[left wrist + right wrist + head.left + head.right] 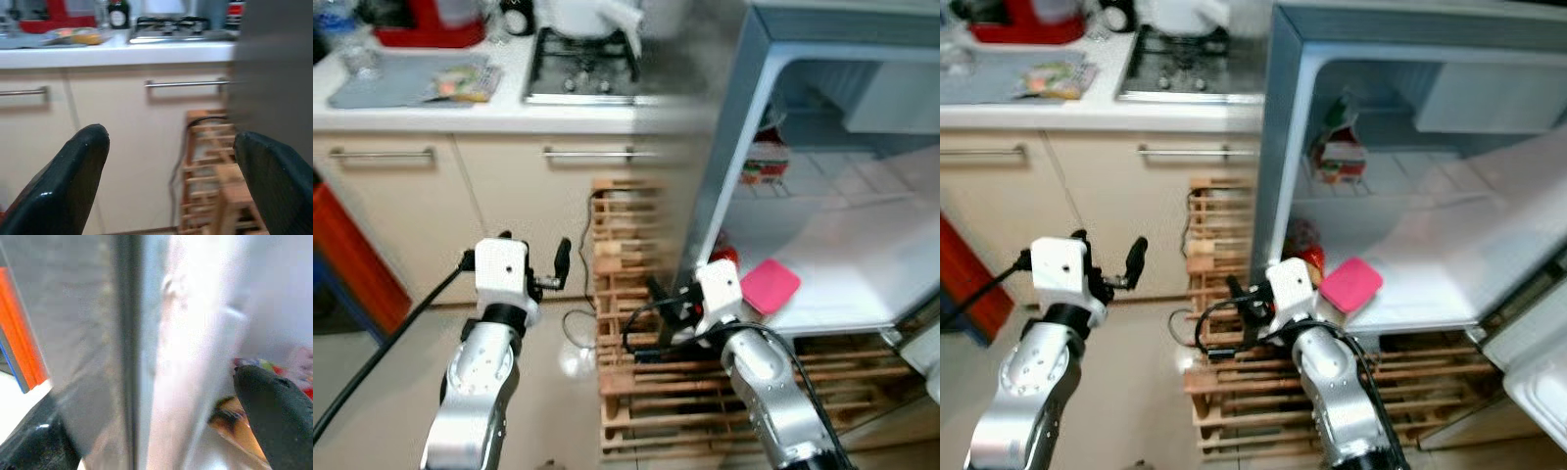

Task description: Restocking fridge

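Standing open at about 2 o'clock in the head views, the fridge [773, 117] shows a white interior with a red-and-green carton [1340, 162] on an upper shelf [1400, 181] and a pink container [769, 286] lying flat at the front edge of the lower shelf [847, 259]. The right gripper [668, 302] sits at 5 o'clock, right at the fridge's left front edge, just beside the pink container; its wrist view shows the two black fingers [274, 406] spread wide, one on each side of the grey fridge wall, with nothing between them that they grip. The left gripper [533, 262] is at 7 o'clock, well apart from the fridge, its fingers [73, 181] wide apart and empty, facing the cream cabinet doors [122, 147]. A wooden pallet rack [626, 294] stands between the cabinets and the fridge. On the worktop [509, 110] at 11 o'clock lie a grey mat [391, 83] and a gas hob [582, 69].
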